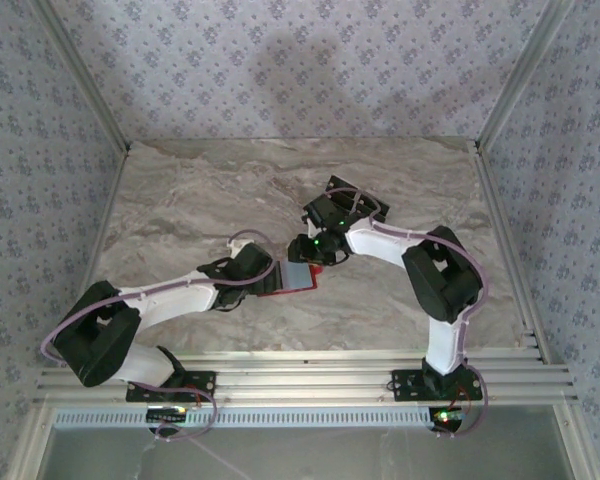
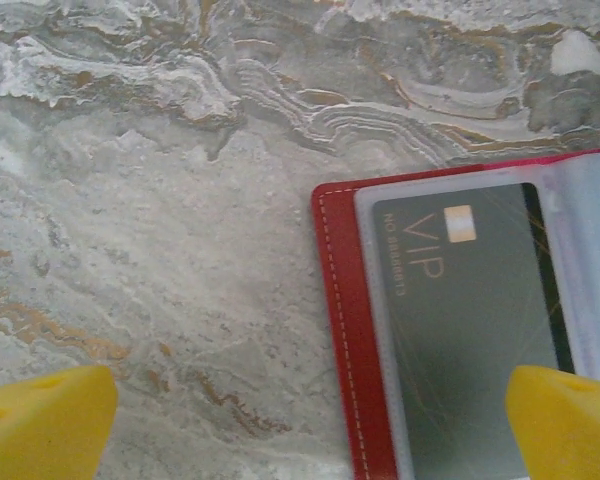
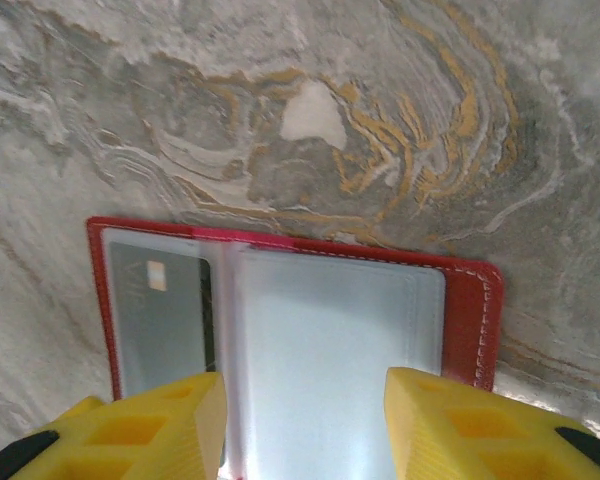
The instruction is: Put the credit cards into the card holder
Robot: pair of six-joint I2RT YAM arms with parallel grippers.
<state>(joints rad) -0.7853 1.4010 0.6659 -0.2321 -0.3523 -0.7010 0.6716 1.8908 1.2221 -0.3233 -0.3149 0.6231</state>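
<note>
1. Reaching in from the left across the marble desk (image 1: pixel 180 190), holding the left pincer (image 1: pixel 263 270) spread wide and pinching nothing.
2. Hanging one yellow finger (image 2: pixel 42 425) of that pincer over bare desk, and the other (image 2: pixel 570 425) over the left leaf of the card holder (image 1: pixel 292 279).
3. Lying open and flat near the middle of the desk, just between the two pincers, showing a red stitched border and clear sleeves inside.
4. Sitting tucked inside the left sleeve, showing through it a dark credit card (image 2: pixel 460 330) with "VIP" lettering and a small pale chip mark.
5. Catching the light across the right sleeve (image 3: pixel 330 340), looking pale and glossy there.
6. Reaching in from the right, holding the right pincer (image 3: pixel 305 425) spread as well, gripping nothing, with its two yellow fingers (image 3: pixel 150 430) standing over the holder, one near the fold and one towards the right border; touching the sleeve or hovering above it, not possible to tell.
</note>
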